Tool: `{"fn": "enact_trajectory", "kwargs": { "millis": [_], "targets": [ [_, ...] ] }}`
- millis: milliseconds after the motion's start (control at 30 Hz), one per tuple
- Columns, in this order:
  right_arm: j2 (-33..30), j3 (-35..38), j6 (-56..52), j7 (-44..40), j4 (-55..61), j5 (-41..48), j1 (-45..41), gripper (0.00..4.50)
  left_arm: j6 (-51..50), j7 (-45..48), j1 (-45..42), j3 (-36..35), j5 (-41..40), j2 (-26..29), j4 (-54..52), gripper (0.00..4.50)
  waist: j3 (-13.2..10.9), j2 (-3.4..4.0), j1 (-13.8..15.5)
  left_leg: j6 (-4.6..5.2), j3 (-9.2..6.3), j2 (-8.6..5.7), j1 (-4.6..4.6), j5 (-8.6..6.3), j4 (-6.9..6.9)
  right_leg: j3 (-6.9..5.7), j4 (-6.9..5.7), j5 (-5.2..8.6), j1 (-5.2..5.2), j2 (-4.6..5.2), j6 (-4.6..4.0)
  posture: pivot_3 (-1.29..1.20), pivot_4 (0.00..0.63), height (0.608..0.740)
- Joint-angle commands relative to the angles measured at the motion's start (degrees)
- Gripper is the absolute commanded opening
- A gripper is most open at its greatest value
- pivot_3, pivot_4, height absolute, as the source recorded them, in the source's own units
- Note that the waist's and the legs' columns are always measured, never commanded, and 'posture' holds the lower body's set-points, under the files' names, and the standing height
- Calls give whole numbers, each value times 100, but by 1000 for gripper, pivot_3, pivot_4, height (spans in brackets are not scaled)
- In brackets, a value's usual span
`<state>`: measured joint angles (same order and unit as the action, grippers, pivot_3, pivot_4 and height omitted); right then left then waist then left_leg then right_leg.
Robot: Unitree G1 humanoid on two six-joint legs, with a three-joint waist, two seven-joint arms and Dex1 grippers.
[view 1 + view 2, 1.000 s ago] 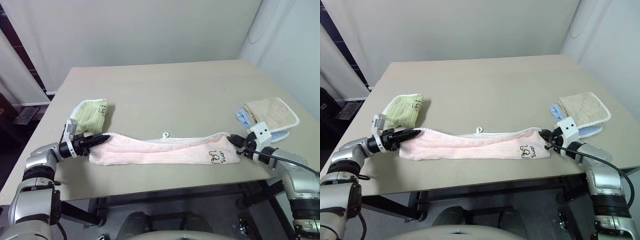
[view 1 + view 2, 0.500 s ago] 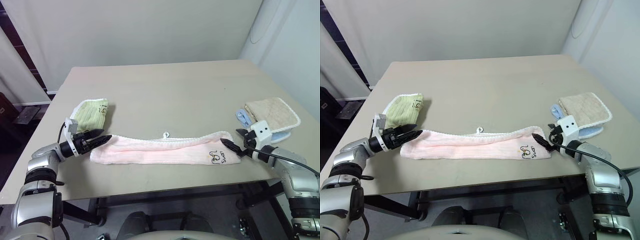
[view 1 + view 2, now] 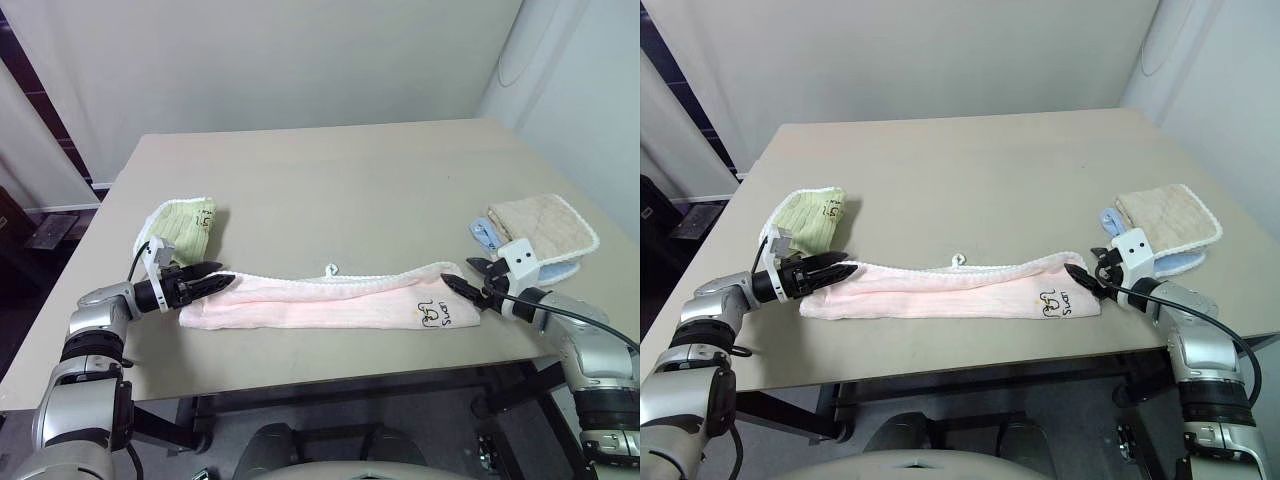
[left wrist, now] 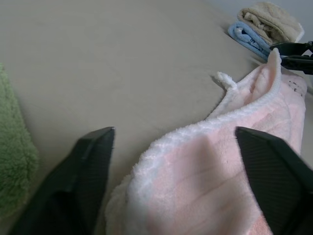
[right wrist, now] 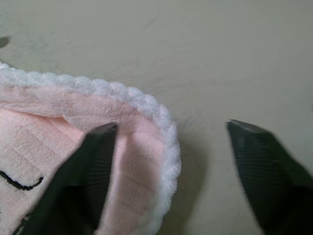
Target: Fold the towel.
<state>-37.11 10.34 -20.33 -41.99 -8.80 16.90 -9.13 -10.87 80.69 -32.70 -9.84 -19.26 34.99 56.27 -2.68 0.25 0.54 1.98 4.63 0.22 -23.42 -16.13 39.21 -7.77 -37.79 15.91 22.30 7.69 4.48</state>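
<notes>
Step in hand: re-gripping the two ends of the towel [image 3: 325, 300], which lies as a long, narrow, already doubled strip along the near part of the table [image 3: 330, 190].

My left gripper [image 3: 214, 279] has its fingers apart, with nothing clamped. In the left wrist view the white-edged end of the towel sits between my two fingers [image 4: 88, 171], closer to one than the other, with bare table beyond it. The green cloth [image 3: 182, 228] lies just beside that finger's outer side, apart from the towel.

My right gripper [image 3: 462, 279] is likewise spread and holds nothing. In the right wrist view one finger [image 5: 95, 161] rests against or just over the towel's rounded end, and the other stands clear over bare table. The black scribble mark [image 3: 432, 313] lies just inside that end. The beige cloth [image 3: 540, 225] and blue cloth [image 3: 488, 237] lie behind this gripper, well clear.

Next move, as I judge it: close both pairs of fingers on the end hems together, then straighten the hem and let go. Each pinch should take all layers; a shallow bite would let the fold slip.
</notes>
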Motion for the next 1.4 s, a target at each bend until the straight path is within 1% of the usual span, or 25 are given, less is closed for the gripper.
{"fn": "enact_trajectory", "kwargs": {
  "millis": [33,100,167,200,233,267,433,633,833,967,1033,1100,1133,1167,1233,1300,1367,1400],
  "targets": [
    [-31,28,62,3,94,-25,-120,2099,-174,268,-102,-32,-34,208,-162,2535,0,0,-1,0,0,0,0,0,0,0,0,0,1,0,0,0,0,720],
    [-47,16,80,1,39,-57,-150,1354,-224,412,-64,5,-3,267,-191,1709,0,0,-1,0,0,2,0,0,0,0,0,0,2,-1,0,0,0,720],
    [-63,17,111,28,-33,-117,-196,1347,-286,425,-69,-24,-14,295,-179,1018,0,0,-2,0,0,2,0,0,0,0,0,0,4,-1,0,0,0,720],
    [-69,23,121,26,-60,-129,-220,1347,-293,437,-72,-31,-14,307,-177,554,0,0,-2,0,0,2,0,0,0,0,0,0,4,0,0,0,0,720],
    [-72,31,122,18,-76,-134,-239,1347,-307,459,-72,-35,-15,319,-181,222,0,0,0,0,0,2,0,0,0,0,0,0,6,0,0,0,0,720],
    [-71,40,129,14,-86,-136,-255,1347,-344,478,-70,-45,-29,329,-194,70,0,0,3,0,0,2,0,0,0,0,0,0,8,0,-1,0,0,720],
    [-29,32,212,78,-203,-194,-372,1347,-499,569,-56,-84,-76,352,-261,70,0,0,-3,0,1,2,0,0,0,0,1,0,7,0,-1,0,0,720],
    [26,20,286,181,-278,-251,-466,1347,-327,107,-214,-348,-145,255,-92,70,0,0,0,0,0,4,0,0,0,1,0,0,8,1,-1,0,0,720],
    [27,3,362,247,-341,-296,-542,1347,-141,-158,-261,-423,-74,210,23,70,0,0,-1,0,1,3,0,0,0,1,1,-1,3,1,-1,0,0,720],
    [51,-73,338,167,-296,-283,-580,1347,-43,15,-199,-309,-31,191,-10,70,-1,0,-5,0,2,4,0,0,0,1,0,-1,2,0,-1,0,0,720],
    [64,-79,312,129,-265,-256,-576,1347,-162,-54,-269,-370,-87,178,55,70,-1,0,-10,0,2,4,0,0,0,1,0,-1,4,0,-1,0,0,720],
    [84,-70,274,23,-233,-175,-576,1347,-45,-150,-283,-362,-37,172,87,70,-1,1,-12,0,2,4,0,0,0,1,0,-1,3,0,-1,0,0,720],
    [89,-66,194,-50,-179,-107,-570,1347,-8,-133,-269,-342,-20,174,82,491,-1,1,-14,0,2,4,0,0,0,1,0,-1,2,-1,-1,0,0,720],
    [97,-60,133,-99,-135,-50,-570,1347,-13,-121,-259,-341,-25,175,78,755,-1,1,-15,0,2,4,0,0,0,1,0,-1,2,-1,-1,0,0,720],
    [117,-29,23,-113,-93,26,-595,1731,-49,-127,-236,-362,-45,204,65,1420,-1,0,-14,0,2,4,-1,0,0,1,0,-1,3,-1,-1,0,0,720],
    [110,4,-52,-112,-56,67,-595,2268,218,-339,-196,-436,-22,222,68,2118,-1,0,-14,0,2,4,0,0,0,1,0,-1,3,0,-1,0,0,720],
    [116,158,-172,-65,78,221,-554,3023,303,-662,-256,-632,-126,236,167,2813,-1,0,-13,0,1,4,0,0,0,1,0,-1,3,1,-1,0,0,720],
    [124,271,-274,-26,149,342,-545,3375,309,-711,-276,-741,-223,241,184,2832,-1,1,-13,0,2,4,0,0,0,2,0,-1,3,2,-1,0,0,720]
  ]
}}
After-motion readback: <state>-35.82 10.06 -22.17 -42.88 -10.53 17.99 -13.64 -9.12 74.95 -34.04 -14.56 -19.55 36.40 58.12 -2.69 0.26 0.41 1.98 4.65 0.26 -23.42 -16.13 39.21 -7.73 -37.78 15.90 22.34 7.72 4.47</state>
